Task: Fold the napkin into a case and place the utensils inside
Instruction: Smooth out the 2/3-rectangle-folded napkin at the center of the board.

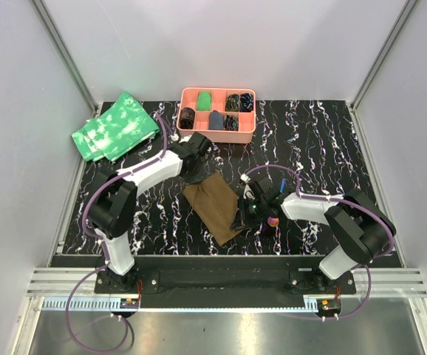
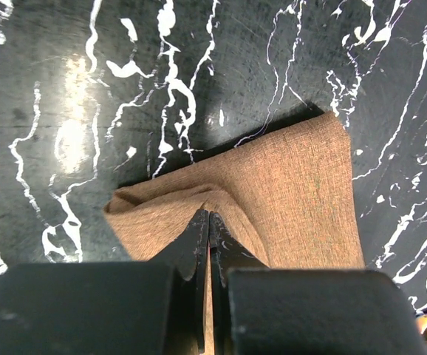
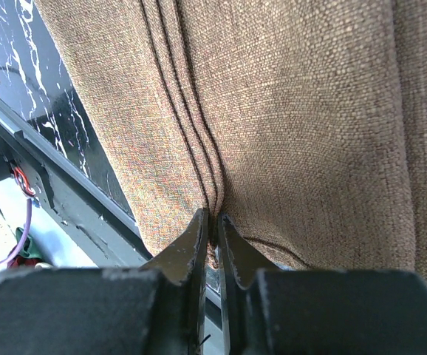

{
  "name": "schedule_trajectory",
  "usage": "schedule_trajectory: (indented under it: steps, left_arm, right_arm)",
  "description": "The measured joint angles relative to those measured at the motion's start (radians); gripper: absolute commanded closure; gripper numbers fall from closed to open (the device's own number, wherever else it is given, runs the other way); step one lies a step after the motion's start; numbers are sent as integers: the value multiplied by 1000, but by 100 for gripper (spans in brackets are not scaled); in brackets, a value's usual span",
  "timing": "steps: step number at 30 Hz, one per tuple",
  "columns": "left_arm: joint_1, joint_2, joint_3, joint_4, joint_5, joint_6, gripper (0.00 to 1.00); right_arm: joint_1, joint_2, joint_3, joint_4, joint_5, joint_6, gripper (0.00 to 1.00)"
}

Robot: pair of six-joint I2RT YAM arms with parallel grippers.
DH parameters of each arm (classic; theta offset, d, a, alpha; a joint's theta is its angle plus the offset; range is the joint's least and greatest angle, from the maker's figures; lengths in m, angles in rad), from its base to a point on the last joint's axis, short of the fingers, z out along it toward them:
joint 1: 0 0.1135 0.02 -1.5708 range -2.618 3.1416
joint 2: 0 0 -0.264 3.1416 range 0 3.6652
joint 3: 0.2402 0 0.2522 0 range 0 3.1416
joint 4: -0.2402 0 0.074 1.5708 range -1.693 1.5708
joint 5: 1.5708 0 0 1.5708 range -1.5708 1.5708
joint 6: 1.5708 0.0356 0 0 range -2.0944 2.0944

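Note:
The plain brown napkin (image 1: pixel 213 207) lies folded into a broad layered panel, slanting across the middle of the table. My left gripper (image 1: pixel 196 176) is at its far end, shut on a raised pucker of the napkin (image 2: pixel 295 192), with the tips (image 2: pixel 209 216) pressed together. My right gripper (image 1: pixel 243 216) is at the panel's near right edge, shut on the stacked folds of the napkin (image 3: pixel 309 111), and its tips (image 3: pixel 215 220) pinch the layers. Of the utensils, only a pink-red rounded end (image 1: pixel 272 220) and a blue end show beside the right wrist. The rest are hidden under that arm.
A pink compartment tray (image 1: pixel 217 90) with small items stands at the back centre. Green white-mottled cloths (image 1: pixel 115 126) lie at the back left. A metal rail (image 1: pixel 213 260) runs along the near table edge, close to the napkin's near end. Grey walls enclose the sides.

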Motion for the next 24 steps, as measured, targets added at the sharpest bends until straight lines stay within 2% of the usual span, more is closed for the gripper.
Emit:
schedule_trajectory:
  steps: [18, 24]
  left_arm:
    - [29, 110, 0, 89, 32, 19, 100]
    - [29, 121, -5, 129, 57, 37, 100]
  right_arm:
    - [0, -2, -16, 18, 1, -1, 85]
    - [0, -5, -42, 50, -1, 3, 79]
